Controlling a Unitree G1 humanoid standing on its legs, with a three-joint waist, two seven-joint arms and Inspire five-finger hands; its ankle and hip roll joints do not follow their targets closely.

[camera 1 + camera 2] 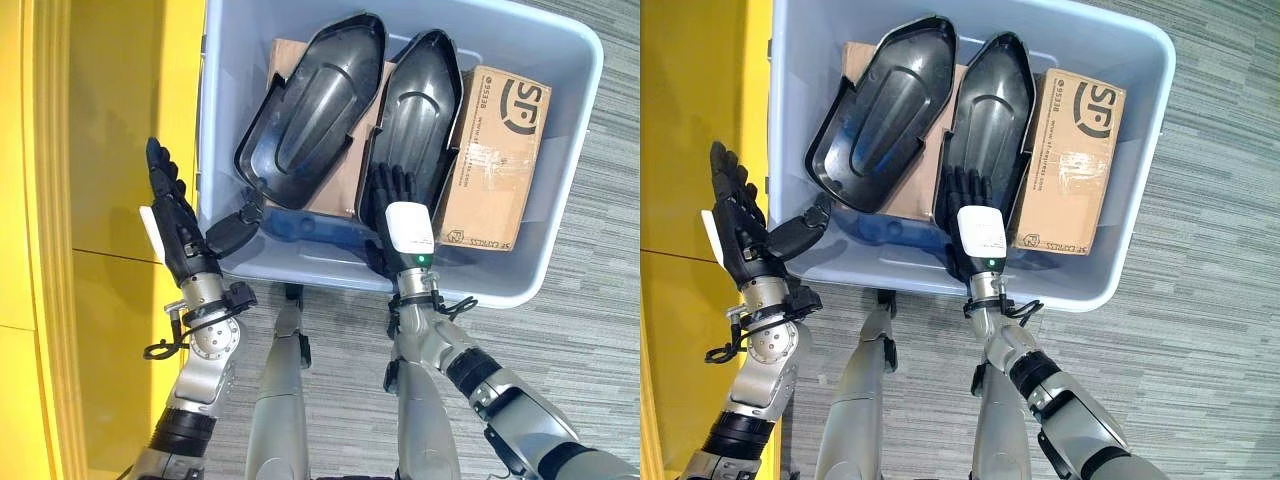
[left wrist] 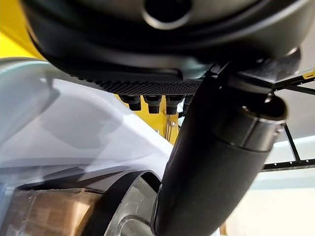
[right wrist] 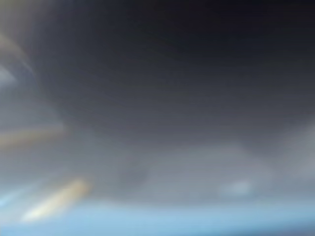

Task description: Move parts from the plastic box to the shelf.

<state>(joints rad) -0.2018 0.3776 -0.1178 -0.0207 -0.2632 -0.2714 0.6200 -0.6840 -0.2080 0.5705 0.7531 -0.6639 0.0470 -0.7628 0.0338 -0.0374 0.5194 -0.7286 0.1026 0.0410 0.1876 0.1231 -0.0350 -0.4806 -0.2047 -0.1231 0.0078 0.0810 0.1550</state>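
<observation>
Left hand (image 1: 175,225) sits outside the box's left wall, fingers straight and pointing far, thumb hooked over the rim toward the nearer end of the left shell; we're holding nothing with it. Just left of it is the yellow shelf (image 1: 100,150), with no parts on the stretch we can see.

Plastic box (image 1: 560,60) holds both black shells side by side, open side up: left shell (image 1: 310,110) and right shell (image 1: 415,120). Both rest partly on a brown cardboard piece (image 1: 345,185) under them. So we judge nothing is moved yet, the whole transfer is left.

Right hand (image 1: 392,200) is inside the box, laid on the near end of the right shell, fingers spread along its hollow. We can't tell if they've closed on the edge or just rest there; the right wrist view is a blur.

Cardboard carton (image 1: 495,160) stands just right of the right shell, touching or nearly. Likely snags: the carton crowds that side, the shells lie close together, and the box's left wall stands between parts and shelf. Grey carpet (image 1: 590,350) surrounds the box.
</observation>
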